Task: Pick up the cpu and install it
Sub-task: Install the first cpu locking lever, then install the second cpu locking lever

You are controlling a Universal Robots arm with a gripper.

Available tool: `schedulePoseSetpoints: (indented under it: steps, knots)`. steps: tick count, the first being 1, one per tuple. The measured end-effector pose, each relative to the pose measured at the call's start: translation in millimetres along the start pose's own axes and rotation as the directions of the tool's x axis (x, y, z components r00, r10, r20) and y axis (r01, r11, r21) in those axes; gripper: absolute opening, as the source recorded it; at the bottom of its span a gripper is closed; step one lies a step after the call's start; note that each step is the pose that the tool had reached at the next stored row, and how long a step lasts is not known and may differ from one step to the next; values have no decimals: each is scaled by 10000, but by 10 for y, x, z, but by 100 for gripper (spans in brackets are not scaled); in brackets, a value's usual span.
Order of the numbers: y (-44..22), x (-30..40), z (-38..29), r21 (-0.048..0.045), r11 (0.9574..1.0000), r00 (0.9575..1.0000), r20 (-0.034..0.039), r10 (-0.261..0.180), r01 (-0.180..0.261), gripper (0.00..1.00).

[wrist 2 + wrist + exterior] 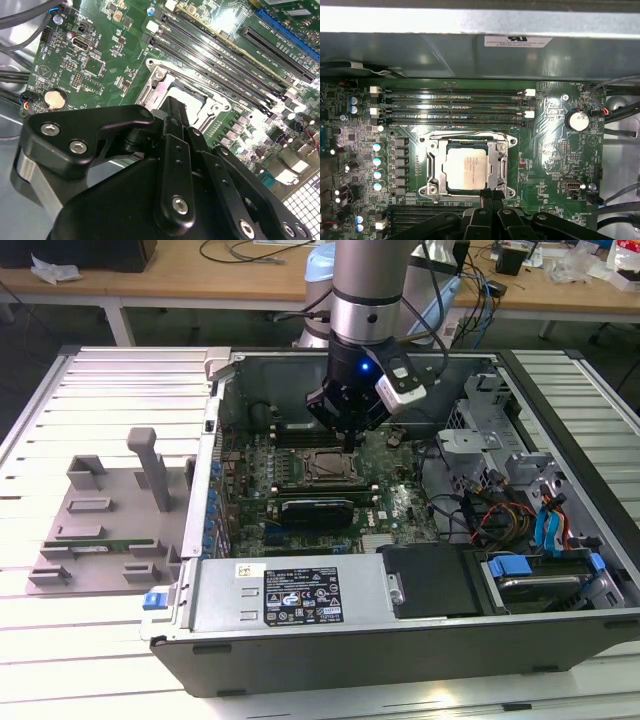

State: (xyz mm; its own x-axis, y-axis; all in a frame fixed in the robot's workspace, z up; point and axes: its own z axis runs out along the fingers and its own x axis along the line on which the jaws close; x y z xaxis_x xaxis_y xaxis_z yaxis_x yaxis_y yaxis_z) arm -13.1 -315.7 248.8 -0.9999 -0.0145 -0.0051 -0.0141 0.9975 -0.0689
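Note:
The cpu (466, 167), a flat silver-grey square, lies in the metal-framed socket (432, 165) on the green motherboard (555, 150) inside the open computer case. In the exterior view the cpu (325, 469) sits in the socket just below my gripper (349, 443). My gripper (490, 198) hangs just off one edge of the socket, its two black fingers pressed together with nothing between them. In the second wrist view the gripper (172, 106) covers much of the socket frame (159, 82).
Memory slots (455, 105) run beside the socket. A black card (315, 508) stands across the board. Drive cage and cables (500, 500) fill the exterior view's right of the case. A grey fixture (100, 525) with a green stick lies outside at the exterior view's left.

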Motion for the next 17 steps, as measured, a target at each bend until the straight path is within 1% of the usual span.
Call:
schedulePoseSetpoints:
  steps: [5, 11, 13, 15, 17]
  knots:
    - [-2, 3, -2, 2, 10000, 10000, -1, -2, 2, 11]
    - [-30, 19, 2, -1, 10000, 10000, 1, 0, 0, 11]
    - [-46, 33, 3, 0, 10000, 10000, 0, -1, 1, 11]
    - [-69, 72, 4, 0, 10000, 10000, 3, -1, 1, 11]
    - [-77, 91, 5, -1, 10000, 10000, 5, 0, 0, 11]
